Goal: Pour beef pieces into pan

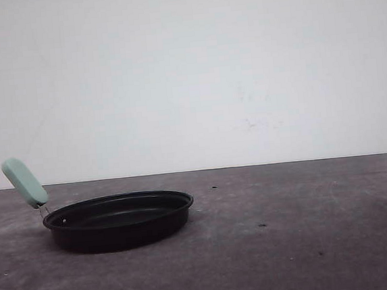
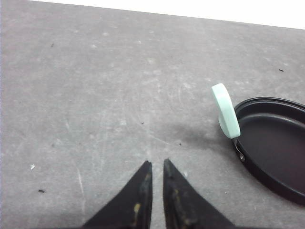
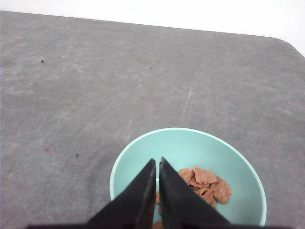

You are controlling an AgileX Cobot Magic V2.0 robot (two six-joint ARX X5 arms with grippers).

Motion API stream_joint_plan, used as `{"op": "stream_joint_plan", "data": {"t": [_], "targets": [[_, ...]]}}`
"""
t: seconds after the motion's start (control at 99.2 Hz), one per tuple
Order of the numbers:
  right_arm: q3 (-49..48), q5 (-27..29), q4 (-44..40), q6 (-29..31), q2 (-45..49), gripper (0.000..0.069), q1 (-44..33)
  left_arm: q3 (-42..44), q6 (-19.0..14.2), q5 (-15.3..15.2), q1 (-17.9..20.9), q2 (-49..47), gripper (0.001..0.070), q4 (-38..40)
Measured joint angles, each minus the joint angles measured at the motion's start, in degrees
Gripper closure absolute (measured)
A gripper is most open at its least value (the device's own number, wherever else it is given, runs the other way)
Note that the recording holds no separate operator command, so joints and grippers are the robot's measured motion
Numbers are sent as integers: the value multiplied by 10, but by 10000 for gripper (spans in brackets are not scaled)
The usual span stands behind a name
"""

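Beef pieces [image 3: 206,183], orange-brown and bite-sized, lie heaped on the floor of a mint-green bowl [image 3: 143,162] that stands on a grey, scuffed tabletop [image 3: 95,86]; the right gripper [image 3: 157,164] hangs just above the bowl, its two black fingers pressed almost together with only a thin slit between them and nothing pinched. Well apart in the front view, the black frying pan [image 1: 119,221] sits flat on the table's left side, its pale mint-green handle [image 1: 24,182] angled up and to the left on a thin metal neck. The left gripper [image 2: 157,167] hovers over bare tabletop near that handle [image 2: 226,110], fingers likewise drawn close, holding nothing, with the pan [image 2: 274,143] empty beside it.
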Motion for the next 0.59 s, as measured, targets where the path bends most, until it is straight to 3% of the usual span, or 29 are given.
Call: {"op": "stream_joint_plan", "data": {"t": [0.353,0.434,0.514,0.595], "targets": [[0,-3,3,1,0,684,0,0,-7,5,0,0,696,0],[0,-5,23,13,0,684,0,0,-53,32,0,0,696,1],[0,-16,47,44,0,684,0,0,-132,62,0,0,696,2],[0,-22,57,80,0,684,0,0,-204,67,0,0,696,2]]}}
